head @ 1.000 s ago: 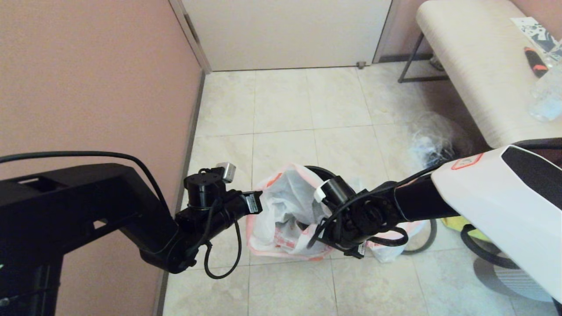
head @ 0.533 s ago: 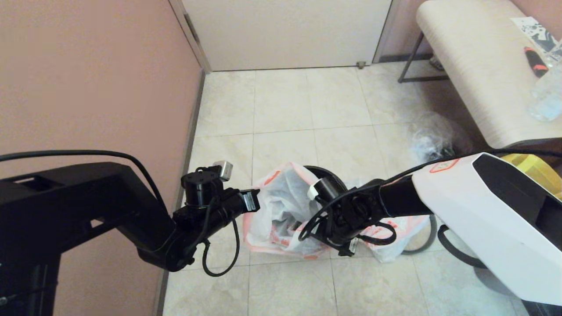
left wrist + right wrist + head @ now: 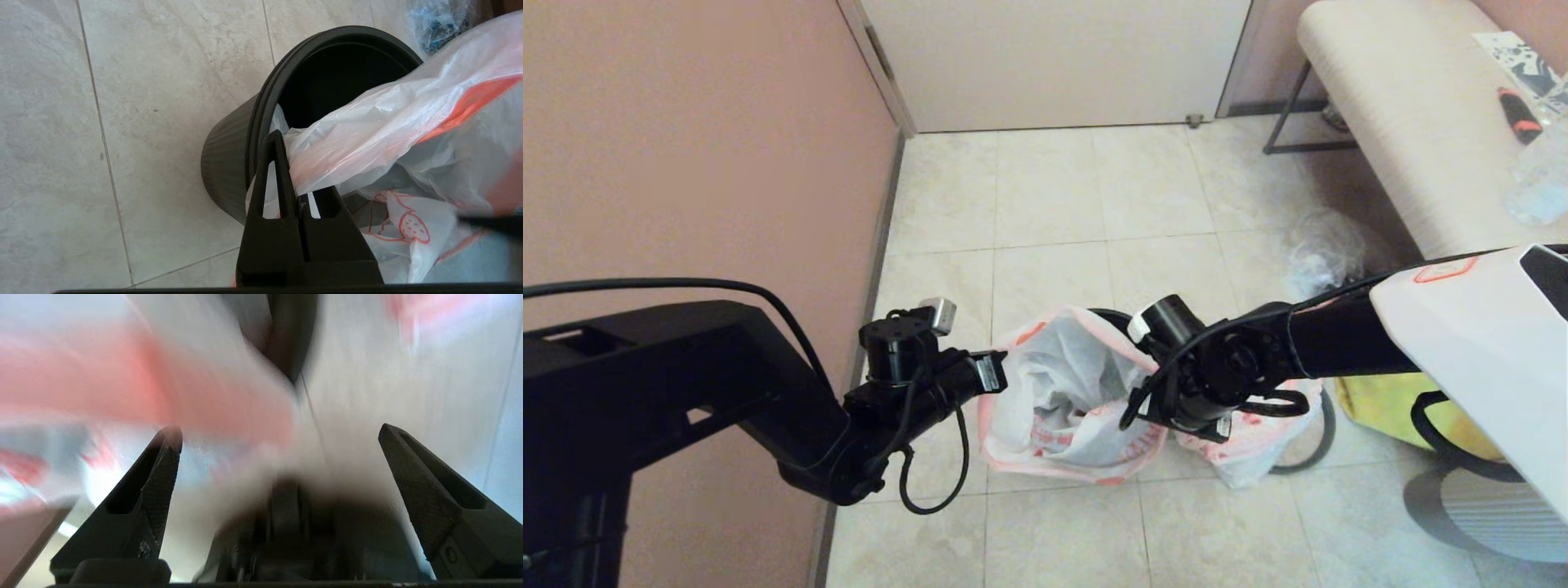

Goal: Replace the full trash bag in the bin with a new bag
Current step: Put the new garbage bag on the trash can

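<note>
A floor of pale beige glossy tiles [image 3: 1045, 196] is seen, bordered on the left by a dusty pink wall [image 3: 686, 139] and at the far end by a white closed door [image 3: 1054, 57]. On the right a long cream padded worktop on thin dark metal legs [image 3: 1405, 122] is set, and on it a small black and orange tool [image 3: 1517, 116], a black-and-white printed sheet [image 3: 1515, 57] and some crumpled clear plastic [image 3: 1539, 184] are laid. Beside the worktop a crinkled clear plastic bag with dark items [image 3: 1327, 249] is left on the floor. Nearer, a yellow fabric tote [image 3: 1380, 400] is partly visible.
</note>
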